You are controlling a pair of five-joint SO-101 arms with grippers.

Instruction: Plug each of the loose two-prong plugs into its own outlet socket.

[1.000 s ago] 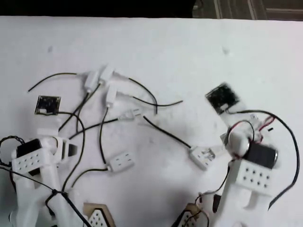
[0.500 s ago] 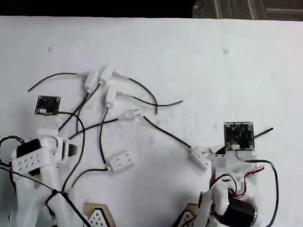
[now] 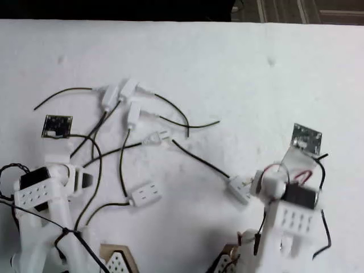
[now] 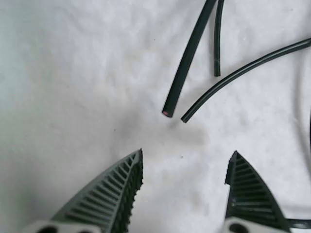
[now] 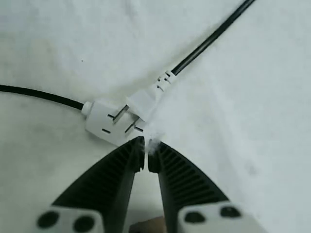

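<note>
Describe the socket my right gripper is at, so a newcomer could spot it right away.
On the white table, find the right arm at the near edge. Just beyond its shut gripper lies a white socket. Unlike the bare socket block nearer the left arm, it has a white plug pushed partway in.

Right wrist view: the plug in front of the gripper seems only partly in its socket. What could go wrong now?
1. The plug sits skewed in the socket with its prongs showing. A push from the shut right gripper may slide the loose socket away or bend the prongs.
2. The cables cross each other, so pulling one plug might drag others.
</note>
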